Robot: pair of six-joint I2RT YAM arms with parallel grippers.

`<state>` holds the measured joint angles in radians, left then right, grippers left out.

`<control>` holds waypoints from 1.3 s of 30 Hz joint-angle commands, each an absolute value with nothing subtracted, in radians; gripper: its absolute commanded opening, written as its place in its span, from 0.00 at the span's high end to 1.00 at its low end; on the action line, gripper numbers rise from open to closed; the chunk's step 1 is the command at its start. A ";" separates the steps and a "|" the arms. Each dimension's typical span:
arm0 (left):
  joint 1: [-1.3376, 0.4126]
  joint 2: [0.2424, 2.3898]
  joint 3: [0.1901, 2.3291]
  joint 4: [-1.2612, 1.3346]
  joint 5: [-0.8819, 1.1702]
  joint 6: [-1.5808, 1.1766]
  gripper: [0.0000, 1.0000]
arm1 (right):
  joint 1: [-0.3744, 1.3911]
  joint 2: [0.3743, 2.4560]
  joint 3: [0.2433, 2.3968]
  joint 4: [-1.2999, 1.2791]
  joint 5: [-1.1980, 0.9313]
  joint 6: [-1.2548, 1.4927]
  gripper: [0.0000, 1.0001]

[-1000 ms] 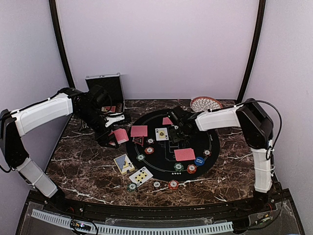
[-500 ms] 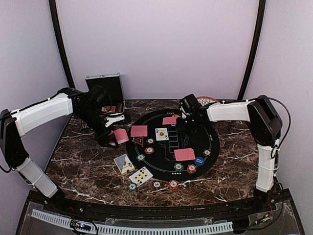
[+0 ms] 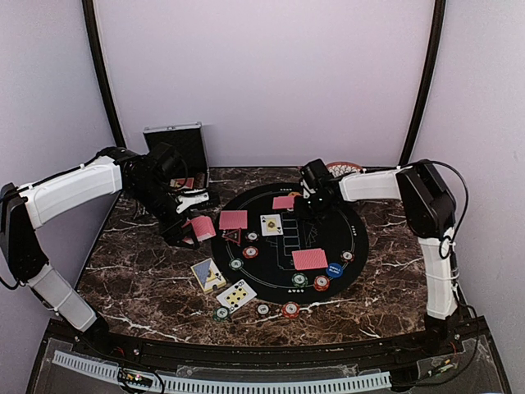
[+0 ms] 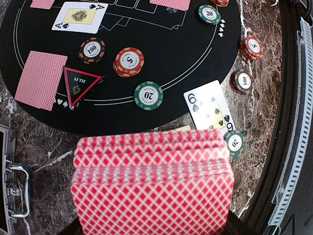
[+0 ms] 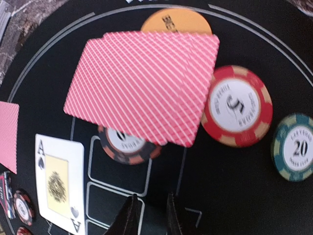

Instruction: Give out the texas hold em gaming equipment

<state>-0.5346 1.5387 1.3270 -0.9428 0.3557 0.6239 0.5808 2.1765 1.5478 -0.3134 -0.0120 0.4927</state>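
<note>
The left claw [image 3: 187, 230] is pinched shut on a thick deck of red-backed playing cards [image 4: 151, 191], beside the edge of the round black felt mat [image 4: 161, 49] on the dark marbled surface [image 3: 139, 279]. Beyond the deck lie a red-edged black triangle marker [image 4: 80, 85], a green round chip [image 4: 148, 95] and a face-up black six card [image 4: 209, 108]. The right claw [image 5: 150, 218] is empty, its tips close together with a slim gap. Just ahead of it lies a small fan of red-backed cards [image 5: 146, 83] overlapping a black-and-orange chip [image 5: 122, 147]. A red-and-white chip [image 5: 238, 106] sits just beside the fan on the right, and a face-up ace of spades [image 5: 59, 181] lies to the left.
</note>
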 commanded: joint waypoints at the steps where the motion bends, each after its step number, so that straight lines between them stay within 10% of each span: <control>1: -0.530 1.516 1.358 -0.968 0.372 0.630 1.00 | 0.586 2.235 1.617 -0.309 -0.012 0.517 0.79; 18: -0.529 1.514 1.355 -0.967 0.374 0.632 1.00 | 0.585 2.271 1.705 -0.348 0.017 0.527 0.78; 39: -0.530 1.509 1.358 -0.943 0.374 0.637 1.00 | 0.753 1.922 1.361 0.041 -0.644 0.941 0.10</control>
